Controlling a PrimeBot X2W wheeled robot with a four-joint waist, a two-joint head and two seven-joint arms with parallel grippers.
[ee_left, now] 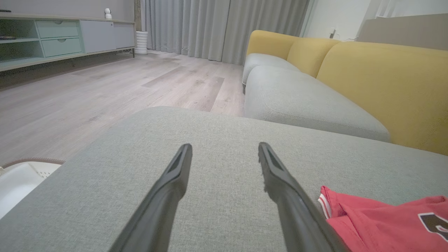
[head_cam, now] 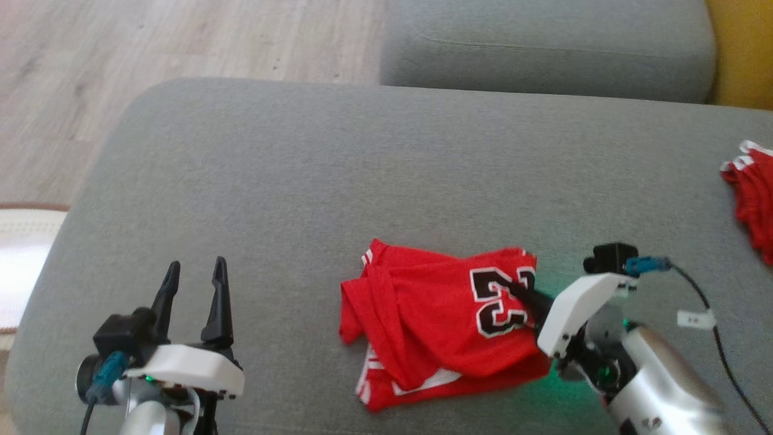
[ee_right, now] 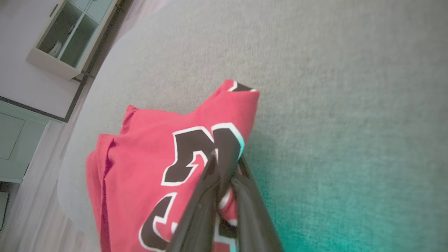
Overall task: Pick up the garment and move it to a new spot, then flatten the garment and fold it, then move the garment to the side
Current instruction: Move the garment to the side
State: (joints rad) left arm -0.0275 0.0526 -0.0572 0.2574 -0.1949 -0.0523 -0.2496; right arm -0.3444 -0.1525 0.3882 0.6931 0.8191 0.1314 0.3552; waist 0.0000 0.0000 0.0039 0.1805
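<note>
Two red garments lie on the grey woven sofa seat (head_cam: 302, 181): a crumpled jersey (head_cam: 435, 314) at centre, its black 23 sideways, lying slightly wider than deep, and a second garment (head_cam: 752, 199) at the right edge. The right end effector (head_cam: 522, 290) is pinched onto the jersey's numbered edge; the left end effector (head_cam: 197, 266) gapes wide, empty.

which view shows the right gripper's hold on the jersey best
Right wrist view: the right gripper is shut on the red jersey at its number. Head view shows that pinch small, from the side; left wrist view catches a jersey corner.
</note>
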